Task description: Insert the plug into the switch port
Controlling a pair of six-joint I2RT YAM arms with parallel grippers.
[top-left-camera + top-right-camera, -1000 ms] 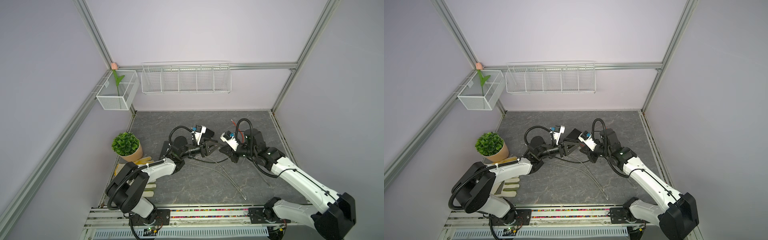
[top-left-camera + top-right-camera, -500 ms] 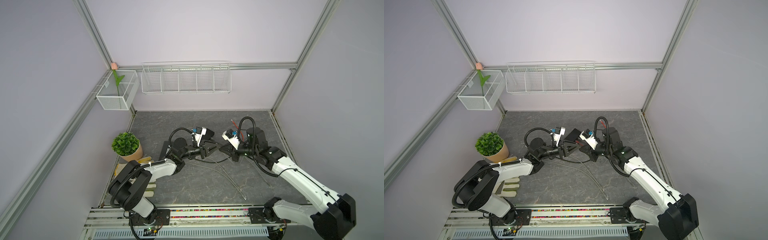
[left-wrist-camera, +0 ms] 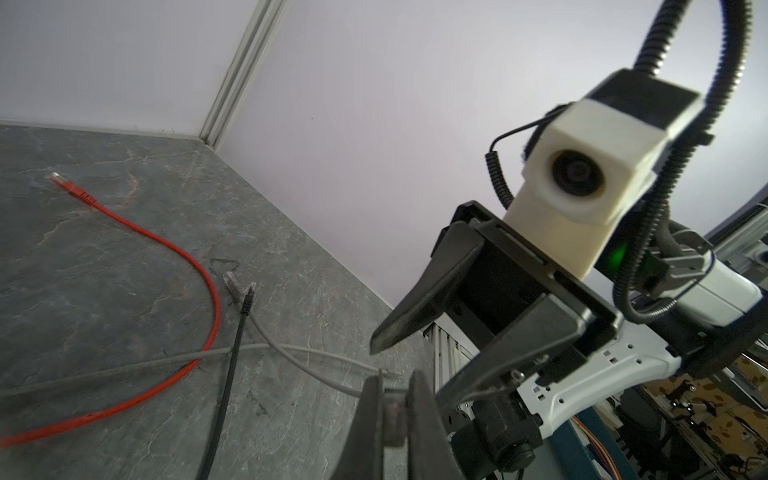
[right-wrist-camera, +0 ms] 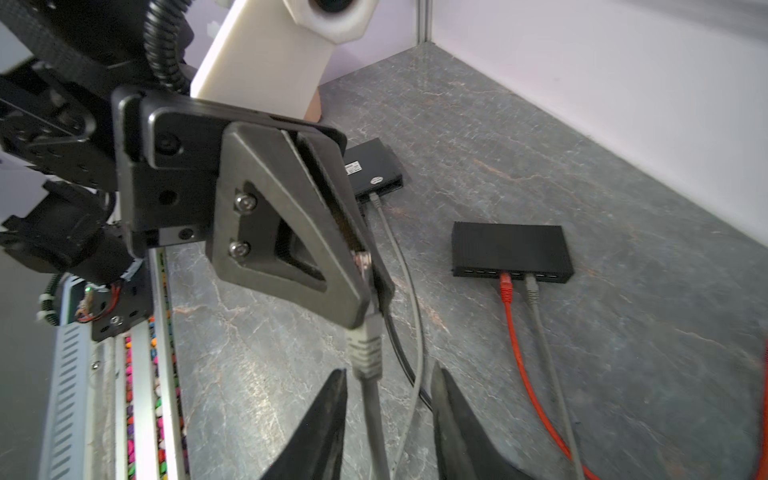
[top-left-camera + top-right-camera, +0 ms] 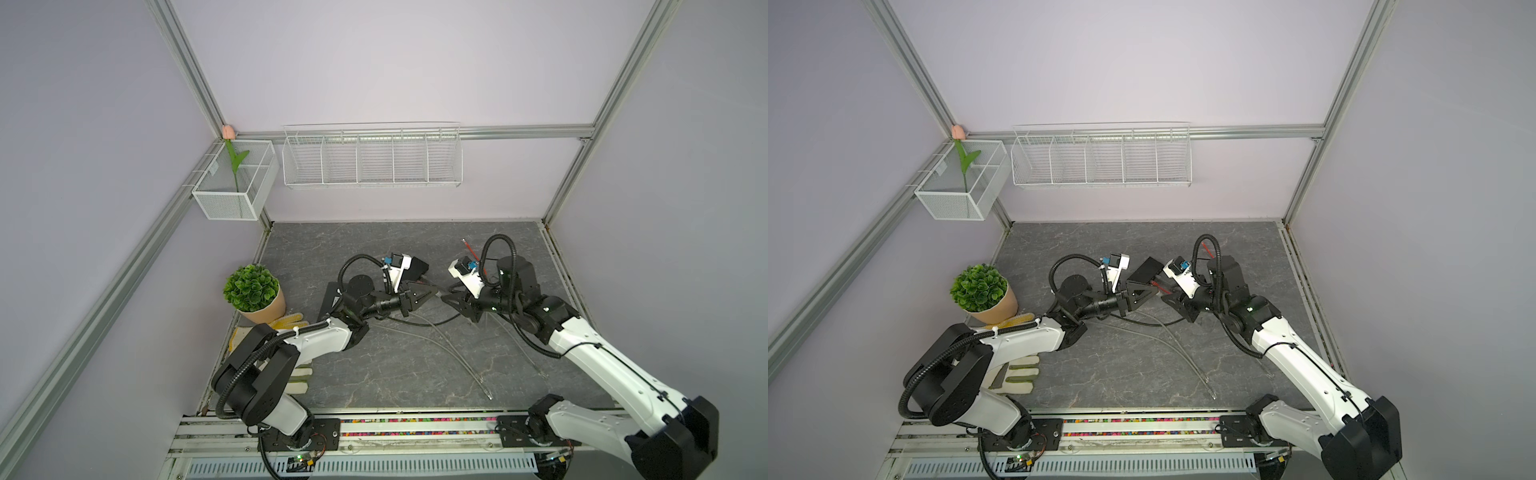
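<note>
1. Since a moment ago, my left claw point(image 4: 372, 303) has shut tight on the grey plug point(image 4: 365, 345), and my right claw point(image 4: 388, 372) has let go and stands a bit open.
2. The plug hangs in the air between my arms. I think I swap hands to get a better hold.
3. The plug lies long-ways from claw to claw. Its tip hides in my left claw and its wire point(image 4: 374, 415) runs between my right fingers. It is not aimed at the black switch point(image 4: 509, 249) yet.

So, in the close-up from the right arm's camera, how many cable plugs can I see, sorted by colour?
Grey plugs: 3, one in the switch, one in the smaller black box, and the held plug pinched in the left hand.
Red plugs: 1, in the switch.
Total: 4
</note>
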